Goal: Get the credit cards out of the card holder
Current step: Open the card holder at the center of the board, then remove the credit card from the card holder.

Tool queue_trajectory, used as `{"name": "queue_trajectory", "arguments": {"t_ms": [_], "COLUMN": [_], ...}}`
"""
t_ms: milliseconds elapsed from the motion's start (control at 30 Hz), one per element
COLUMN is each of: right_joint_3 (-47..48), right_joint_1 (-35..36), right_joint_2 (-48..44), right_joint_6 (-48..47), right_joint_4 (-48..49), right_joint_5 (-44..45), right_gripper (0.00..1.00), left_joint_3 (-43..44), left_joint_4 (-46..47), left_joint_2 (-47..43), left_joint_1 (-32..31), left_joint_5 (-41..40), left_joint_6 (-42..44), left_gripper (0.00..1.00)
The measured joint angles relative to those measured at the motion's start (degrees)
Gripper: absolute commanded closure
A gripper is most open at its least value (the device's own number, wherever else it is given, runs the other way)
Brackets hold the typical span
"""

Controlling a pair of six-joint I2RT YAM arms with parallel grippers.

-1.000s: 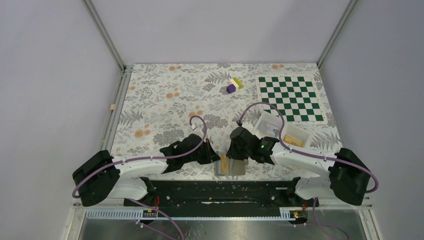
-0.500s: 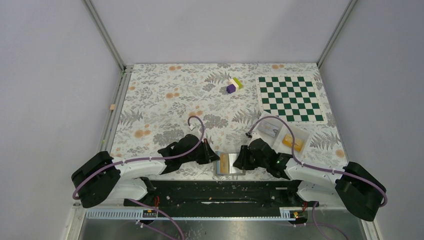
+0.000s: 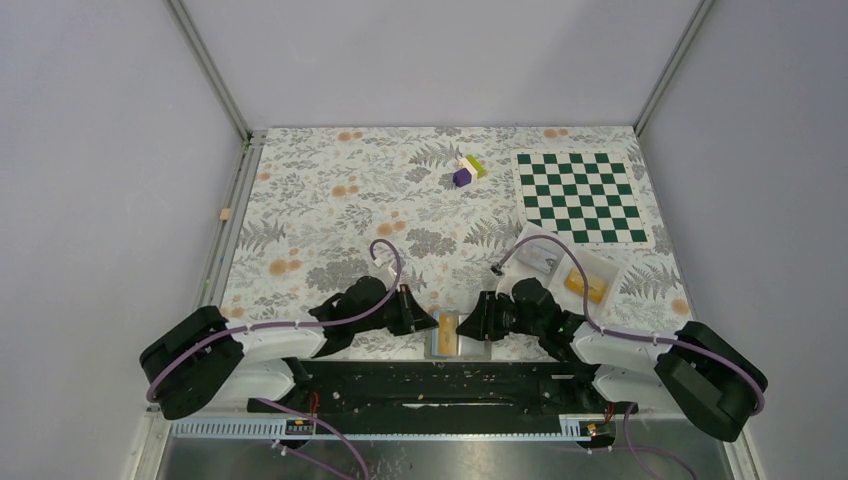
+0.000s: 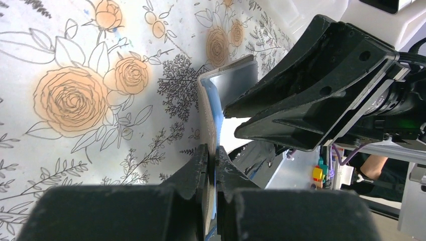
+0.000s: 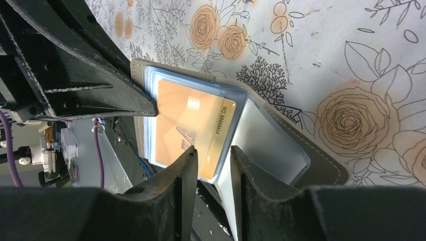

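Observation:
The card holder (image 3: 447,335) lies open at the table's near edge, grey outside with light blue sleeves. My left gripper (image 3: 428,322) is shut on its left flap, which stands on edge between the fingertips in the left wrist view (image 4: 211,153); the flap (image 4: 230,84) rises beyond them. An orange-gold credit card (image 5: 187,120) sits in a clear sleeve of the holder (image 5: 321,161). My right gripper (image 5: 212,153) is narrowly open, its jaws on either side of the sleeve's near edge and the card's corner. It sits at the holder's right side in the top view (image 3: 478,325). No other card shows in the holder.
A clear-white divided tray (image 3: 548,262) with an orange item stands behind the right arm. A green chessboard mat (image 3: 580,195) lies at the back right. Purple and yellow blocks (image 3: 466,170) sit at the back centre. The black front rail (image 3: 440,380) runs just below the holder.
My right gripper came down and toward the near edge, and opened slightly at the holder's right side. My left gripper and the holder shifted slightly toward the near edge.

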Motion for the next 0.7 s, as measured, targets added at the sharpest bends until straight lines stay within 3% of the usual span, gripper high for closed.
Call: {"name": "queue_trajectory", "arguments": {"t_ms": [700], "right_joint_3": [-4.81], "right_joint_1": [-1.09], "right_joint_2": [8.72], "right_joint_6": [5.95], "right_joint_4": [19.85], "right_joint_5": [-6.71], "right_gripper": [0.58], "left_joint_3": [-5.88], "left_joint_4": [8.81], "left_joint_2": [-3.15], "left_joint_1": [3.98], "left_joint_5": [3.50], "left_joint_6": [-3.56], "left_gripper": [1.00]}}
